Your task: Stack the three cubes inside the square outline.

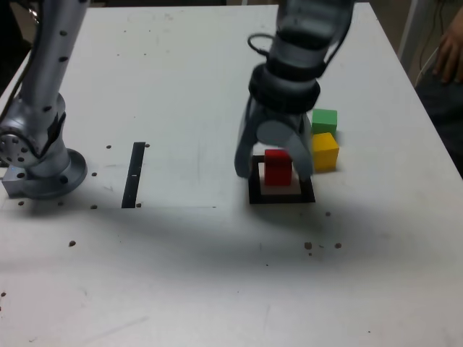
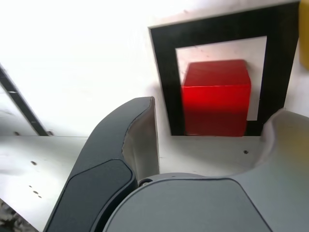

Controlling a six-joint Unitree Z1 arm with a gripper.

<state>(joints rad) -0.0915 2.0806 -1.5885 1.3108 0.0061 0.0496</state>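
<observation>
Wrist view: gripper [image 2: 216, 106] wide open, red cube [image 2: 217, 99] free of its fingers

The two fingers stand well apart, the opening between them clearly wider than the red cube, and they hold nothing. White tabletop [image 2: 96, 63] shows between the cube and each fingertip in the wrist view, so neither finger appears to touch it. The cube sits upright just beyond the fingertips, within the square outline [image 2: 169, 82]; the exterior view shows it between the two fingers. How high the tips hang over the table cannot be told exactly.

Nearest to the fingers on the exterior view's right is the yellow cube [image 1: 325, 152], outside the outline and turned at an angle to it. It lies close beside the finger on that side, which overlaps its edge in the picture; whether they touch cannot be told. The green cube [image 1: 325, 121] is just behind the yellow one, farther from the fingertips.

Well away from the fingers, toward the exterior view's left, lies the thin black strip [image 1: 134, 175], with the arm's round base [image 1: 51, 177] beyond it. A person's hand [image 1: 451, 56] shows at the exterior view's right edge, well apart from the gripper.
</observation>
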